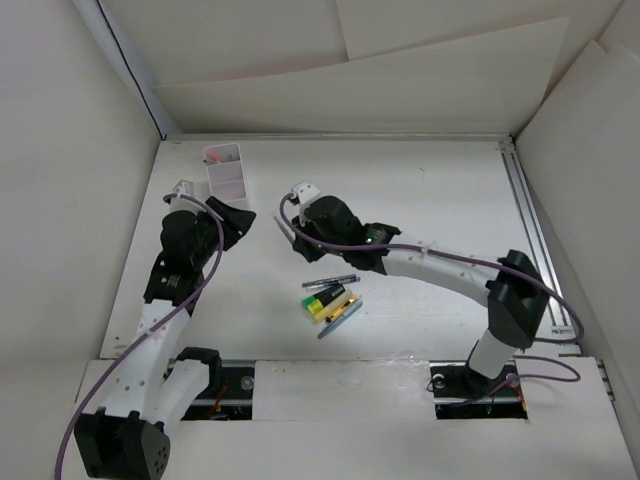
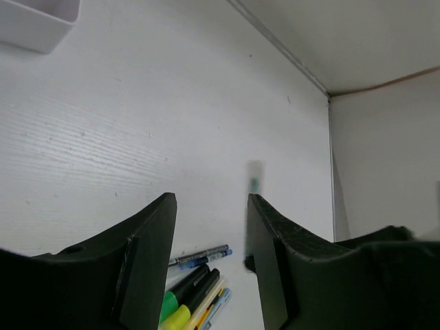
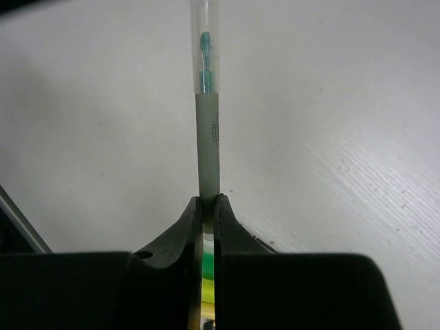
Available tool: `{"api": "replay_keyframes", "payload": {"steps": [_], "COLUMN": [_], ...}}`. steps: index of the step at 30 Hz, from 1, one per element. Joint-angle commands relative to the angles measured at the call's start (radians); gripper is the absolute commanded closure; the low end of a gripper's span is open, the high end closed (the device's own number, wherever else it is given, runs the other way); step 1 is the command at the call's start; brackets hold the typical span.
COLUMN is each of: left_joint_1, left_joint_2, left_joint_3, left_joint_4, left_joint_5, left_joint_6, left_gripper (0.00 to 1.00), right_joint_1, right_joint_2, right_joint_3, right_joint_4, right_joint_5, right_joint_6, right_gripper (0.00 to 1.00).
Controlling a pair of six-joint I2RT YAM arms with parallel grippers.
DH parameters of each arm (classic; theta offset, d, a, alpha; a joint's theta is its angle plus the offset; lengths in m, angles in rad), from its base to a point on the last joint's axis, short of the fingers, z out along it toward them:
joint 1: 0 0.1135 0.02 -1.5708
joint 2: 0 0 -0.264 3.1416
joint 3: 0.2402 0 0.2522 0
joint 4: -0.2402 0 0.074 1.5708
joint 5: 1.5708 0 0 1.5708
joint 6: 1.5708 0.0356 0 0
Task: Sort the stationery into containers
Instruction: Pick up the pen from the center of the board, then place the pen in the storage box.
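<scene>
My right gripper is shut on a thin grey pen with a teal tip under a clear cap, and the pen sticks out past the fingertips. From above, the right gripper holds this pen over the table, between the pile and the container. The rest of the stationery lies in a pile mid-table: yellow-green highlighters, blue and grey pens. The white divided container stands at the back left with something red in its far compartment. My left gripper is open and empty, close to the container's near end.
A metal rail runs along the table's right side. Cardboard walls enclose the table at the back and both sides. A corner of the container shows at the top left of the left wrist view.
</scene>
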Motion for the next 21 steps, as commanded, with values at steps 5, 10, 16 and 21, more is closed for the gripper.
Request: {"api": "replay_keyframes", "payload": {"steps": [5, 10, 16, 21], "left_joint_1": [-0.005, -0.005, -0.005, -0.005], "left_joint_2": [0.16, 0.176, 0.148, 0.194], "left_joint_3": [-0.04, -0.069, -0.069, -0.089], "left_joint_4": [0.158, 0.245, 0.263, 0.334], "left_joint_5": [0.314, 0.35, 0.359, 0.394], "left_joint_6": [0.063, 0.072, 0.081, 0.063], "left_gripper": [0.63, 0.63, 0.57, 0.57], "right_joint_1": [-0.041, -0.041, -0.041, -0.041], "right_joint_2": [-0.143, -0.129, -0.108, -0.098], "right_joint_3": [-0.138, -0.15, -0.15, -0.141], "right_joint_4": [0.193, 0.204, 0.213, 0.213], "right_joint_5": [-0.039, -0.064, -0.097, -0.15], "right_joint_6": [0.073, 0.084, 0.084, 0.084], "right_gripper": [1.0, 1.0, 1.0, 1.0]}}
